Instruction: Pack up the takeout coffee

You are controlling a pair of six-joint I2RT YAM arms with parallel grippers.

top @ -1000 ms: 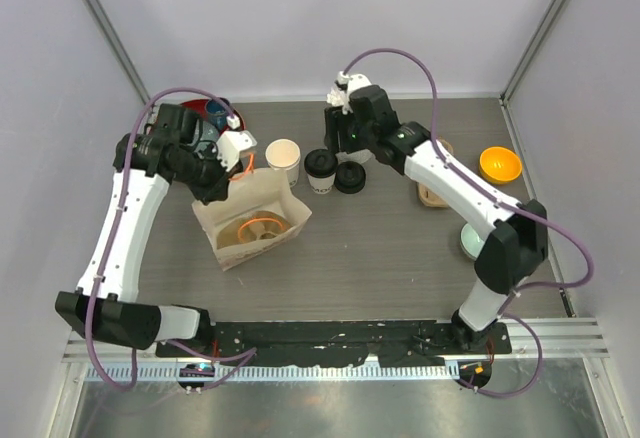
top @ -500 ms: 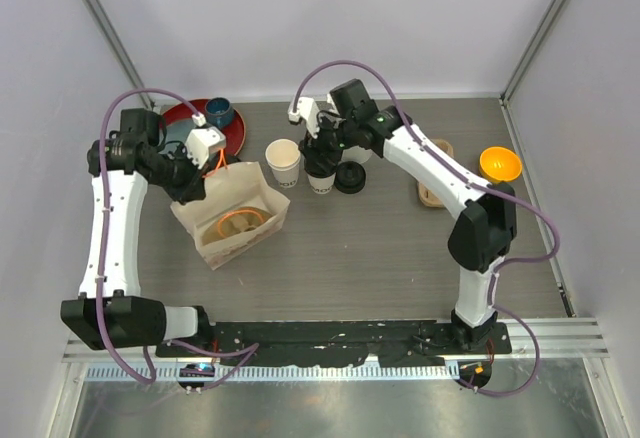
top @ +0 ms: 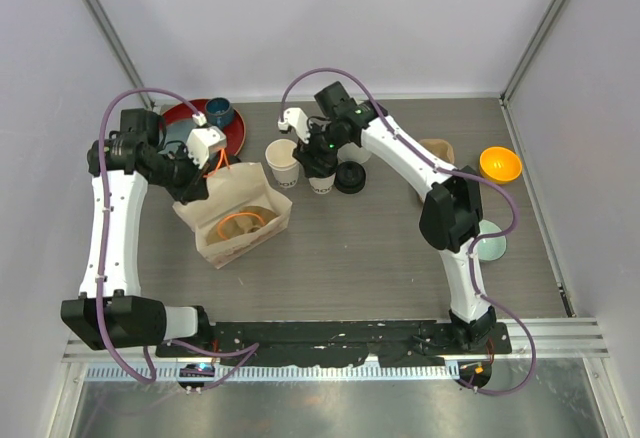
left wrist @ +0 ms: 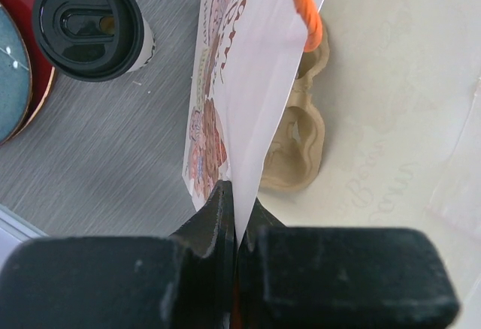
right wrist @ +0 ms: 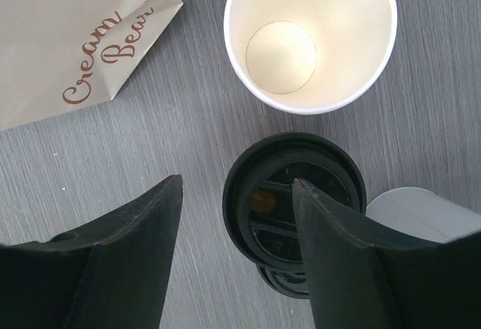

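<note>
Cream paper sits nearest to me: the paper bag (top: 232, 248) stands open on the counter (top: 380, 258) left of centre. A pulp carrier (left wrist: 297, 141) lies in its bottom and an orange handle (left wrist: 304, 6) shows at the mouth. My left gripper (left wrist: 235, 194) is pinched tight on the bag's rim on the far side, the sheet clamped flat between the two fingers. Beyond the bag, near the middle of the counter, are the coffees. An open cup (right wrist: 310, 40) stands empty and upright, and just right of it is a lidded cup (right wrist: 293, 194); the two are close but apart. My right gripper (right wrist: 237, 186) hangs over the lidded cup with its jaws spread wide. The lid shows between the fingers, nearer one of them, and I cannot tell whether either finger touches it. A loose black lid (top: 350, 176) lies on the counter just right of that cup. Farther back on the left sits a red tray (top: 185, 111), and the left wrist view shows another lidded cup (left wrist: 90, 21) standing on the counter just beside it. An orange bowl (top: 499, 164) rests well apart at the far right.
</note>
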